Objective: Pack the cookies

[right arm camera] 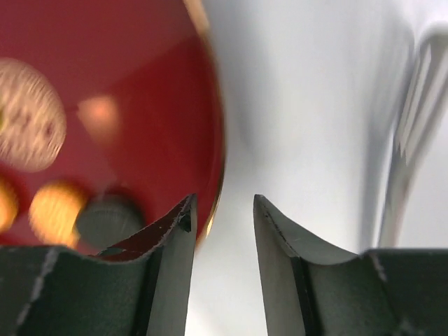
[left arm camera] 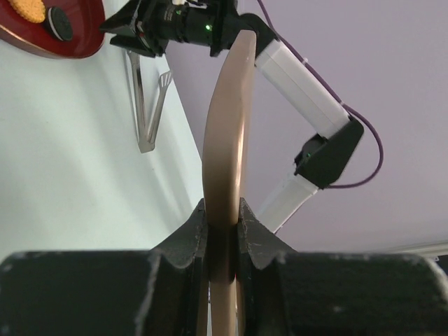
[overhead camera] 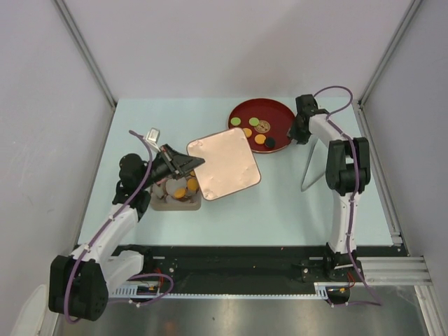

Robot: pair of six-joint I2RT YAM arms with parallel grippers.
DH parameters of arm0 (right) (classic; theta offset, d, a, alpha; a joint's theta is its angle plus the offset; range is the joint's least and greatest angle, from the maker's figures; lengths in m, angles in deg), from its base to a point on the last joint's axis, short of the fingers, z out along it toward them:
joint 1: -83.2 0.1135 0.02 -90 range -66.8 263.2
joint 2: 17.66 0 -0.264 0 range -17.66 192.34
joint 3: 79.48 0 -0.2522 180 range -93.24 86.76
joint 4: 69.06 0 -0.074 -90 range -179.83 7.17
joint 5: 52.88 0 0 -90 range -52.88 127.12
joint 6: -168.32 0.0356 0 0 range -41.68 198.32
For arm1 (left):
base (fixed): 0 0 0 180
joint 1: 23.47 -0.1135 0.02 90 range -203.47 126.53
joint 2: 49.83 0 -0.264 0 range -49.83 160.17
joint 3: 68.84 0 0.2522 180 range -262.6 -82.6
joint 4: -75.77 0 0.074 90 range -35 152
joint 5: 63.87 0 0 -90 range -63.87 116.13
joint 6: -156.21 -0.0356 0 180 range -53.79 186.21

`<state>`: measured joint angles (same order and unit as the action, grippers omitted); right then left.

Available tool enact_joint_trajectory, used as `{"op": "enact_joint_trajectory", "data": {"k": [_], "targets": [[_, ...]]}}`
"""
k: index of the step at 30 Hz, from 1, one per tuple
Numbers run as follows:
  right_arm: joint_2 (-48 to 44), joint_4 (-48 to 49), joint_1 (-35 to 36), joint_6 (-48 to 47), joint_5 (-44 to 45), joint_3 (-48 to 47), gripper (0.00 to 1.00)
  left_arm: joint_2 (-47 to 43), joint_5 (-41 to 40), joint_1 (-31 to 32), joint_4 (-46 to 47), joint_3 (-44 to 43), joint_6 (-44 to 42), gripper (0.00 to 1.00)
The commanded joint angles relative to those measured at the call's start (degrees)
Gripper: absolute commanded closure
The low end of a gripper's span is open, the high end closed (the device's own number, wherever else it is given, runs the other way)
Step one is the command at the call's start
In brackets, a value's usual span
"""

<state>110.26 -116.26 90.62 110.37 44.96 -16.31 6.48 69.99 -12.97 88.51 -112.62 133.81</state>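
Several cookies point(overhead camera: 260, 139) in green, orange, brown and black lie on the dark-red plate point(overhead camera: 276, 110) at the back. More orange cookies point(overhead camera: 180, 192) sit in the grey box point(overhead camera: 176, 204) below my left gripper point(overhead camera: 187, 164). That gripper point(left arm camera: 224, 231) is shut on the edge of a square copper-coloured lid point(overhead camera: 224, 163), seen edge-on as a lid point(left arm camera: 227, 140) in the left wrist view. My right gripper point(overhead camera: 299, 131) hovers at the plate's right rim. Its jaws point(right arm camera: 222, 206) stand open, straddling the plate point(right arm camera: 140, 91) rim and holding nothing. Blurred cookies point(right arm camera: 56, 210) lie left of them.
Metal tongs point(overhead camera: 311, 168) lie on the pale table right of the plate, also seen as tongs point(left arm camera: 143, 105) and tongs point(right arm camera: 413, 140). A small silver camera sits on the left arm. Grey walls close in both sides and the back.
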Motion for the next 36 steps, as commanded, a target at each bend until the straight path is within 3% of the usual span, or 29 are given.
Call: {"op": "enact_joint_trajectory", "data": {"k": [1, 7, 14, 21, 27, 31, 36], "targets": [[-16.27, 1.35, 5.48, 1.17, 2.19, 6.88, 0.57, 0.02, 1.67, 0.31, 5.66, -4.78, 2.89, 1.00], [-25.60, 5.21, 14.98, 1.78, -5.45, 18.33, 0.59, 0.81, 2.02, 0.22, 10.84, -5.14, 6.58, 0.99], [-22.63, 13.03, 27.37, 2.40, -13.10, 22.38, 0.58, -2.08, 2.02, -0.13, 10.59, -5.40, 7.47, 1.00], [-18.76, 21.47, 30.89, 5.30, -20.40, 22.30, 0.55, -4.90, 2.64, -0.13, 11.73, -4.87, 8.69, 0.99], [-15.34, 28.85, 32.83, 7.67, -24.00, 22.03, 0.49, -4.46, 3.43, -0.22, 19.45, -3.91, 13.52, 0.99], [-12.61, 31.49, 34.67, 8.90, -24.62, 21.15, 0.48, -3.14, 3.43, -0.13, 33.13, -2.33, 21.24, 1.00], [-8.75, 26.17, 37.14, 6.10, -22.00, 14.14, 0.48, -1.82, 3.69, -0.04, 41.17, -1.88, 25.66, 1.00]]}}
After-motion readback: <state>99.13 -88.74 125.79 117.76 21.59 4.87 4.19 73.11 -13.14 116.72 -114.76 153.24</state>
